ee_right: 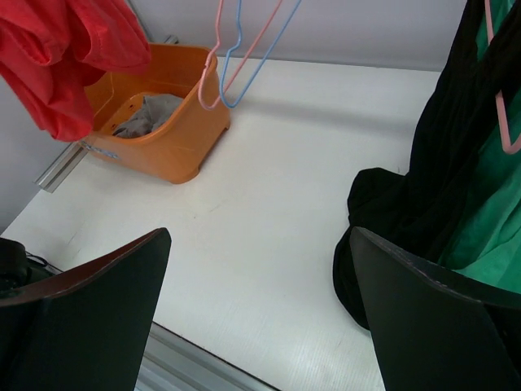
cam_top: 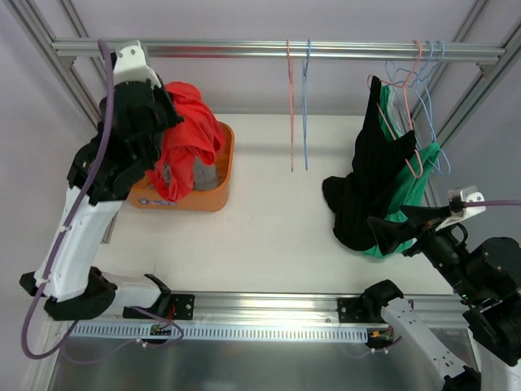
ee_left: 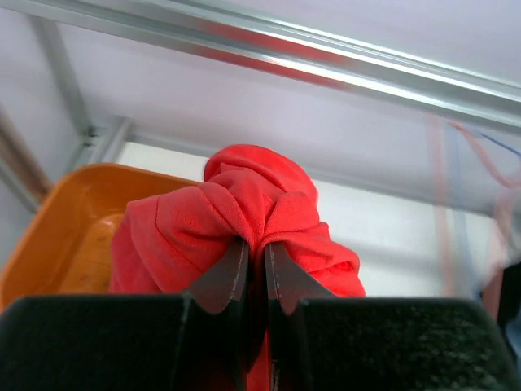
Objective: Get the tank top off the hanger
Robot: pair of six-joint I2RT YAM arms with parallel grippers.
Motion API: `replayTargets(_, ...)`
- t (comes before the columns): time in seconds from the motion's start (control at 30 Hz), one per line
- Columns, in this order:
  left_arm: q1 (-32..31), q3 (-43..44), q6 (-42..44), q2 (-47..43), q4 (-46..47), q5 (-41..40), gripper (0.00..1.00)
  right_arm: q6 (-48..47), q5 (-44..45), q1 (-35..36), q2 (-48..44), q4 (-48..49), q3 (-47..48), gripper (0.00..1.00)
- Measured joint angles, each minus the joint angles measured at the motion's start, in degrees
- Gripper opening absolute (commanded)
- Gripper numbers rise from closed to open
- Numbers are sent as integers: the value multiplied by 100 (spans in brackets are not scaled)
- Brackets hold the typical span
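A white bench (cam_top: 269, 204) sits under a metal rail (cam_top: 244, 49) that runs across the back. On your right, a black top (cam_top: 370, 179) hangs from the rail on a pink hanger (cam_top: 411, 159), drooping in a long vertical line with its hem pooled on the bench. A green top (cam_top: 419, 175) hangs just behind it. On your left stands an orange basket (cam_top: 220, 175) with grey cloth (ee_right: 146, 114) inside.

The red tank top (cam_top: 191, 134) is off any hanger. It dangles bunched right above the basket, pinched between the closed fingers of your left claw (ee_left: 255, 252). Your right claw (ee_right: 259, 236) is spread wide and holds nothing; it sits low, just beside the black top, which lies up and to its left. Your right arm is the nearer one to it. Two bare hangers (cam_top: 298, 106) hang mid-rail.
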Motion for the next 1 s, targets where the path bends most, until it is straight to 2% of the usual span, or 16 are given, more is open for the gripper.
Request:
replayTargets(0.07,920,236,-37,361,-107,479,0,37,-46,0,4,66,-9,100)
replayTargets(0.17,1845,348,-186,839,-249,1071,0,114,-120,0,7,131,-11,99)
replayTargets(0.4,2730,37,-562,1453,-422,1797,0,243,-389,0,9,380,-232,100)
replayTargets(0.43,2841,-151,-647,1451,-382,1882,11,251,-413,0,9,400,-299,100)
replayTargets(0.47,2907,-275,-699,1443,-380,1954,61,262,-428,0,13,400,-345,100)
replayTargets(0.5,2973,-446,-754,1427,-365,1996,75,262,-433,0,26,400,-393,100)
replayTargets(0.57,3045,-807,-935,1364,-326,2026,94,262,-396,0,83,393,-437,100)
replayTargets(0.6,3047,-933,-994,1329,-323,2048,99,262,-345,0,133,396,-439,100)
replayTargets(0.77,3053,-1493,-1176,763,-245,2308,99,155,74,0,828,245,-164,100)
replayTargets(0.87,3053,-2026,-1176,-79,-184,2743,99,-33,448,0,1663,-24,514,99)
replayTargets(1.0,3034,-2994,-1080,-1609,-79,4000,99,-413,1172,-72,2715,-155,1541,99)
